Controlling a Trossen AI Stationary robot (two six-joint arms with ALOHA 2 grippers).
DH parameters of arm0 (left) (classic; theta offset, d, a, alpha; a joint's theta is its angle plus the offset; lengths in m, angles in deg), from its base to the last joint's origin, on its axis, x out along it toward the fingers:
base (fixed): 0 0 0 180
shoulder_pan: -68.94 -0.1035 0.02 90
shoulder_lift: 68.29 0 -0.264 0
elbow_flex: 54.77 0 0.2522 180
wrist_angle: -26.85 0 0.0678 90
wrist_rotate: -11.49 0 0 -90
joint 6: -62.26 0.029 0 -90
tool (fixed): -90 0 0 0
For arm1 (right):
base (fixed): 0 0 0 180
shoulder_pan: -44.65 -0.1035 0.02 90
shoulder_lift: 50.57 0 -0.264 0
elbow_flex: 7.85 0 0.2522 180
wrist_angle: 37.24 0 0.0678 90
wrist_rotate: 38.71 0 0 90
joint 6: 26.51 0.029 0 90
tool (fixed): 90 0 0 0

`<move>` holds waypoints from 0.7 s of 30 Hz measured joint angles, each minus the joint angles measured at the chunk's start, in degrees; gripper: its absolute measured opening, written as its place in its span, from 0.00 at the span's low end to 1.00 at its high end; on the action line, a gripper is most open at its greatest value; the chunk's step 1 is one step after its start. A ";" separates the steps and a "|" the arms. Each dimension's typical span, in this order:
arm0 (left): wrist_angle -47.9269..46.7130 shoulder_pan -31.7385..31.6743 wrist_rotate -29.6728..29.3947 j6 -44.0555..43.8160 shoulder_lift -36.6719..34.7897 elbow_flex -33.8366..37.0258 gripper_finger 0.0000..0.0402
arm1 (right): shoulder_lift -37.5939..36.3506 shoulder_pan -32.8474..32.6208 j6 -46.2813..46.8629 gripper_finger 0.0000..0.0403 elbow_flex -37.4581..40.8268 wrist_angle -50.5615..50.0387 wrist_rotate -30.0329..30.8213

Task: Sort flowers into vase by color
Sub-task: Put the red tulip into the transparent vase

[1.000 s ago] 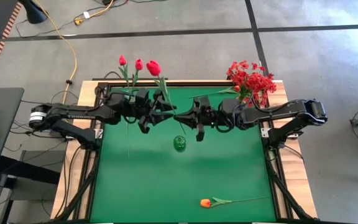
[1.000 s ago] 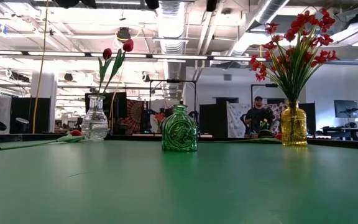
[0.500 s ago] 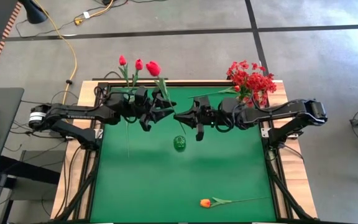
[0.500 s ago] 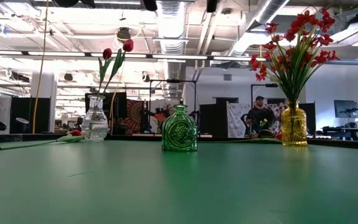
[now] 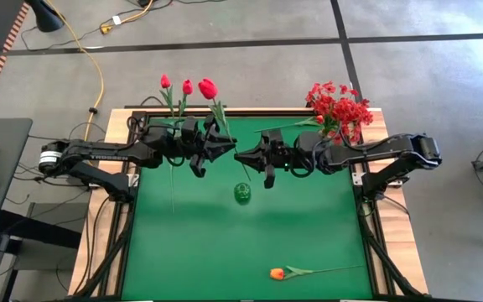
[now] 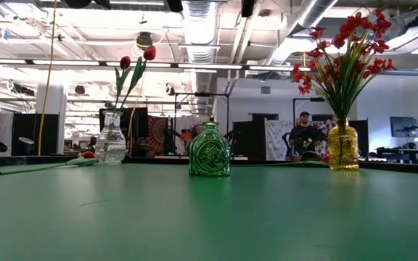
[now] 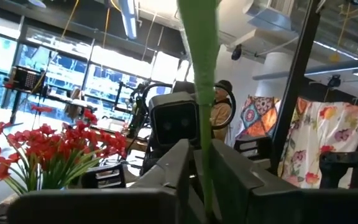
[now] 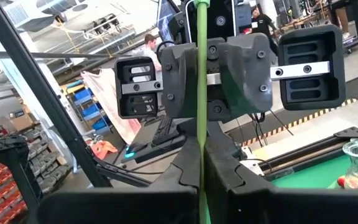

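1. Your right claw (image 5: 243,155) and left claw (image 5: 225,148) both clench one red tulip (image 5: 208,90) stem mid-tabletop, per wrist views.
2. Only the high view shows your orange tulip (image 5: 277,273) at the near edge.

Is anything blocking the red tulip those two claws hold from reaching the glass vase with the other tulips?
Nothing visible does. The tulip hangs high over the table, away from the clear vase; the green bottle stands off to the side, mid-table.
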 joint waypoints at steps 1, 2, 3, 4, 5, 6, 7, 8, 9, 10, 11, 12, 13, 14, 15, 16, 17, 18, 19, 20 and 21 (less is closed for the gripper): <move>0.00 0.00 0.00 -0.02 0.00 0.00 0.10 | 0.00 0.00 0.00 0.07 0.00 0.02 0.00; 0.02 0.00 0.00 -0.02 0.00 0.00 0.07 | 0.00 0.00 0.00 0.07 0.00 0.12 0.00; 0.04 0.02 0.02 -0.04 0.00 0.00 0.05 | 0.00 0.00 0.00 0.07 0.00 0.17 0.03; 0.07 0.04 0.02 -0.06 -0.02 0.00 0.03 | 0.00 0.00 0.00 0.07 0.00 0.16 0.07; 0.07 0.04 0.02 -0.18 -0.02 -0.02 0.01 | 0.00 0.00 0.00 0.07 0.00 0.20 0.07; 0.07 0.04 0.03 -0.51 -0.02 -0.02 0.01 | 0.00 0.00 0.00 0.08 0.00 0.20 0.07; 0.07 0.04 0.07 -0.85 -0.02 -0.02 0.01 | 0.00 0.00 0.00 0.09 0.00 0.22 0.07; 0.04 0.04 0.07 -1.10 -0.02 -0.02 0.01 | 0.00 0.00 -0.01 0.10 0.00 0.22 0.07; 0.04 0.04 0.07 -1.14 -0.02 -0.02 0.01 | 0.00 0.00 0.00 0.11 0.00 0.22 0.07; 0.02 0.04 0.18 -1.16 -0.02 -0.02 0.01 | 0.00 0.02 0.00 0.12 0.00 0.20 0.05; 0.02 0.04 0.46 -1.18 -0.02 -0.02 0.00 | 0.00 0.02 0.00 0.13 0.00 0.21 0.05; 0.02 0.04 0.77 -1.22 -0.02 -0.02 0.00 | 0.00 0.00 -0.07 0.15 0.00 0.20 0.05; 0.00 0.04 1.17 -1.22 -0.02 -0.02 0.00 | 0.00 0.00 -0.28 0.16 0.00 0.16 0.02; 0.02 0.02 1.52 -1.24 -0.02 -0.02 0.00 | 0.00 0.00 -0.52 0.17 0.00 0.16 0.02; 0.01 0.02 1.73 -1.25 -0.02 -0.02 0.00 | 0.00 0.00 -0.73 0.18 0.00 0.18 0.02; -0.10 0.02 1.94 -1.25 -0.02 -0.02 0.00 | 0.00 0.00 -0.97 0.20 0.00 0.22 -0.07; -0.21 0.02 2.03 -1.29 -0.02 -0.02 0.00 | 0.00 0.02 -1.11 0.21 0.00 0.22 -0.15; -0.31 0.02 2.03 -1.56 -0.02 -0.02 0.00 | 0.00 0.06 -1.07 0.23 0.00 0.26 -0.17; -0.35 0.02 2.03 -1.85 -0.02 -0.02 0.00 | 0.00 0.07 -1.07 0.25 0.00 0.24 -0.19; -0.34 0.02 2.05 -2.19 -0.02 -0.02 0.00 | 0.00 0.07 -1.07 0.27 0.00 0.22 -0.23; -0.33 0.02 2.05 -2.39 -0.02 -0.02 0.00 | 0.00 0.07 -1.07 0.29 0.00 0.12 -0.25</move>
